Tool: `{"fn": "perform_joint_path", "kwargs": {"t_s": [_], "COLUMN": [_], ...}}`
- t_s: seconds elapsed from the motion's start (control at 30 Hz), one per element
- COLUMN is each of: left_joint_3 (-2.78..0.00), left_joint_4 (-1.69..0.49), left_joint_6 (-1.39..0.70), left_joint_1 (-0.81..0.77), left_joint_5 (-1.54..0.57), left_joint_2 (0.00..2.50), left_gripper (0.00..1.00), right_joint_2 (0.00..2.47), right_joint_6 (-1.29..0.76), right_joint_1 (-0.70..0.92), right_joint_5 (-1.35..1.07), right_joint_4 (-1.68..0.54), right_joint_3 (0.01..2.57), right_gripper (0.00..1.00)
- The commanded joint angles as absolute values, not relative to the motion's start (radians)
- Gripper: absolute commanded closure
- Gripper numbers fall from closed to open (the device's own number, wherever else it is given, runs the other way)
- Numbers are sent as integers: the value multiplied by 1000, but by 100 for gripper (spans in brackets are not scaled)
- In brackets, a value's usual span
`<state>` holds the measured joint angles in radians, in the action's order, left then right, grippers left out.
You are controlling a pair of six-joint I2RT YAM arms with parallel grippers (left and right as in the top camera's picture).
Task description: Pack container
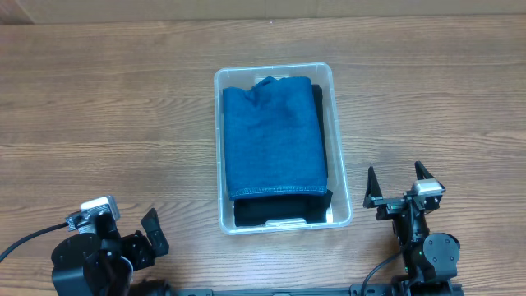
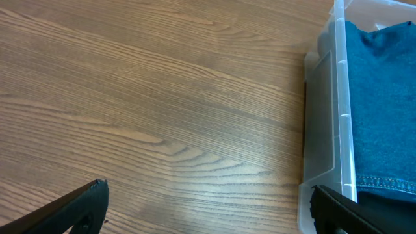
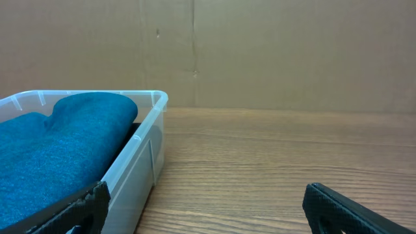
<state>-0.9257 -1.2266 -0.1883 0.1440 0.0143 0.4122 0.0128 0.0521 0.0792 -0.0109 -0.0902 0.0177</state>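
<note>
The clear plastic container [image 1: 341, 164] stands at the middle of the table. A folded blue denim garment [image 1: 274, 136] lies in it over a black item [image 1: 275, 212] that shows at the near end. The container also shows in the left wrist view [image 2: 322, 123] and in the right wrist view [image 3: 140, 153], with the denim [image 2: 383, 97] [image 3: 58, 146] inside. My left gripper [image 1: 136, 232] [image 2: 208, 211] is open and empty at the front left, left of the container. My right gripper [image 1: 399, 182] [image 3: 205, 208] is open and empty at the front right, just right of the container.
The wooden table [image 1: 107, 107] spreads around the container. A brown cardboard wall [image 3: 260, 52] stands behind the table's far edge.
</note>
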Motion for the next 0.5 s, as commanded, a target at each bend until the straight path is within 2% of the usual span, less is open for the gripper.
{"fn": "perform_joint_path", "kwargs": {"t_s": [0.0,0.07,0.17,0.3,0.47], "left_joint_3": [-906,-836,-631,-261,-4], "left_joint_4": [-1213,-1146,-910,-432,64], "left_joint_6": [-206,-204,-179,-179,-179], "left_joint_1": [142,123,69,39,36], "left_joint_5": [9,10,9,6,1], "left_joint_2": [403,358,242,68,3], "left_gripper": [0,0,0,0,0], "right_joint_2": [4,4,4,4,4], "right_joint_6": [53,53,53,53,53], "right_joint_1": [78,78,78,78,78], "right_joint_5": [-1,-1,-1,-1,-1], "right_joint_4": [-84,-84,-84,-84,-84], "right_joint_3": [9,9,9,9,9], "right_gripper": [0,0,0,0,0]}}
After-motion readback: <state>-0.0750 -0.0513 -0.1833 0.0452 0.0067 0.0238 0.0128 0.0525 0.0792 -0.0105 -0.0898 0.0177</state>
